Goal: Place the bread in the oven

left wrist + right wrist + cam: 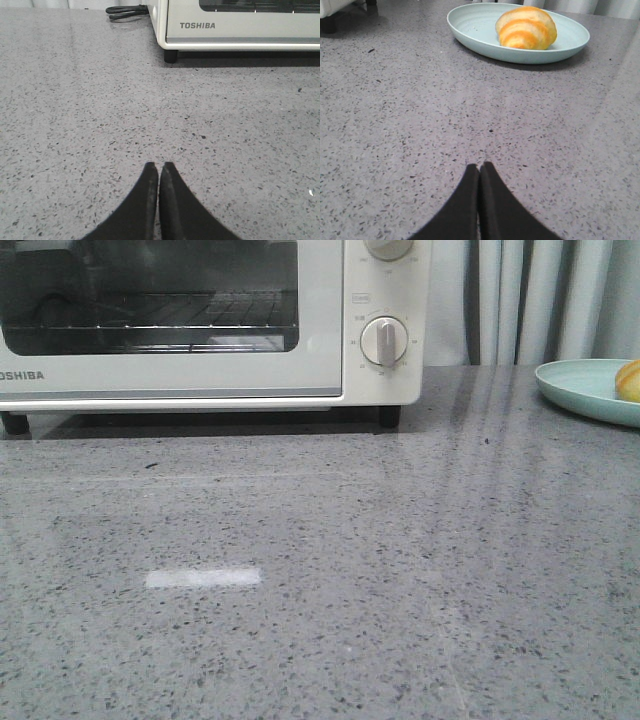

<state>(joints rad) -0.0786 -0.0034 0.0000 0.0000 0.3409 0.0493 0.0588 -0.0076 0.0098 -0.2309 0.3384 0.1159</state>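
The cream-white Toshiba oven [180,375] stands at the back left with its glass door closed, the wire rack showing behind the glass. Its lower corner shows in the left wrist view [235,30]. The bread [526,28], a golden croissant roll with pale stripes, lies on a pale blue plate [470,25]. In the front view only its edge [629,381] shows on the plate [585,388] at the far right. My left gripper [159,166] is shut and empty over bare counter short of the oven. My right gripper [480,166] is shut and empty, well short of the plate. Neither gripper shows in the front view.
A grey speckled stone counter [330,570] runs across the scene. The oven has round dial knobs [384,342] on its right side. A black cable [125,11] lies coiled beside the oven. Grey curtains [530,300] hang behind.
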